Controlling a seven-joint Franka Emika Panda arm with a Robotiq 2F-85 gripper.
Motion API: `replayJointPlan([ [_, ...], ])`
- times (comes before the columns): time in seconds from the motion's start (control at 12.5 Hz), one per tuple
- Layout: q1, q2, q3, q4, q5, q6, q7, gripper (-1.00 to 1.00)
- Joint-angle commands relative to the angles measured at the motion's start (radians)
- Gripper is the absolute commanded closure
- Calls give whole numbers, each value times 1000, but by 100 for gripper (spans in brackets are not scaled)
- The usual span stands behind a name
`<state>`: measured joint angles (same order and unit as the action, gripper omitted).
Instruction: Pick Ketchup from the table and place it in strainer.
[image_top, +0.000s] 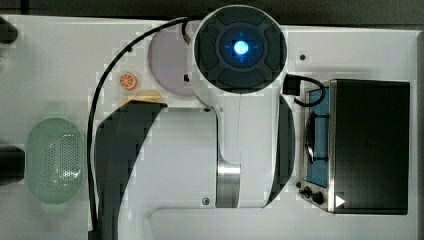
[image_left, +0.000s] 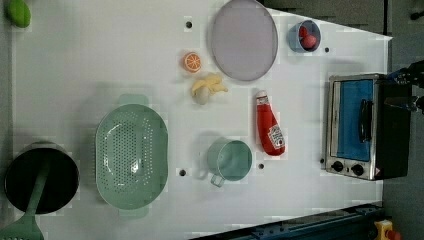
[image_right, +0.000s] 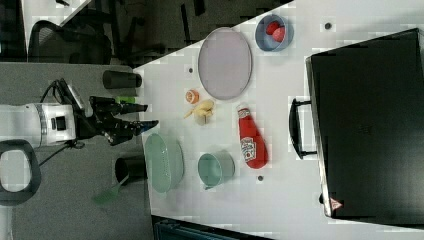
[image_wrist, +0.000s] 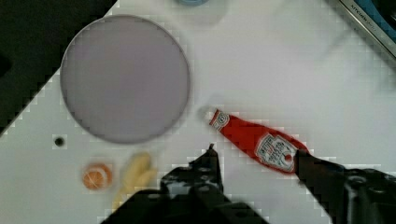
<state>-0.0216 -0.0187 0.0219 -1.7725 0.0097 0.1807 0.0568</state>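
One small red squeeze Ketchup bottle (image_left: 269, 127) is lying flat on the white table (image_left: 100, 60), apart from one mint-green perforated plastic strainer (image_left: 131, 155). Black gripper (image_wrist: 254, 161) is hovering above, jaws standing open, holding nothing.

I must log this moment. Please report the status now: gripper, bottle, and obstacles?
Gripper open, holding nothing, above the table. Ketchup lying on its side, untouched. Strainer empty. Green cup sits between them.
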Motion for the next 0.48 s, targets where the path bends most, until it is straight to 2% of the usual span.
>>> replayJointPlan([
  [0.08,-95,-168,22,-13,17,-183,-63,-58],
  [0.24,-93,-161,24,-24,17,-178,-76,-100],
  [0.48,-91,-123,33,-71,17,-163,-157,-100],
])
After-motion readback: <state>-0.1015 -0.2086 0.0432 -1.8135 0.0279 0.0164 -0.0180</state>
